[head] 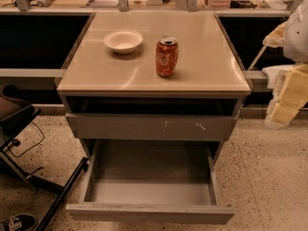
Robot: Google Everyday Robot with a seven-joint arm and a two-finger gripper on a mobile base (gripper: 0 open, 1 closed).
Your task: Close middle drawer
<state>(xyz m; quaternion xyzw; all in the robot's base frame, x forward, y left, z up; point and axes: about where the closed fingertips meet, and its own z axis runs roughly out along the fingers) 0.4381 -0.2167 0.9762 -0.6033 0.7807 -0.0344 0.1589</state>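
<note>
Speckled floor (269, 177) under the open middle drawer (150, 192); end effector (288, 97) at right, state unclear.

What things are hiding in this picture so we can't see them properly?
Camera view only:
1. The gripper, at the right edge beside the countertop: partly cut off by that edge.
2. Inside the scratched drawer: hidden by its closed front.
3. Whatever lies below the middle drawer: its pulled-out box covers it.
4. The shoe, bottom left: cut off by the bottom edge.
</note>
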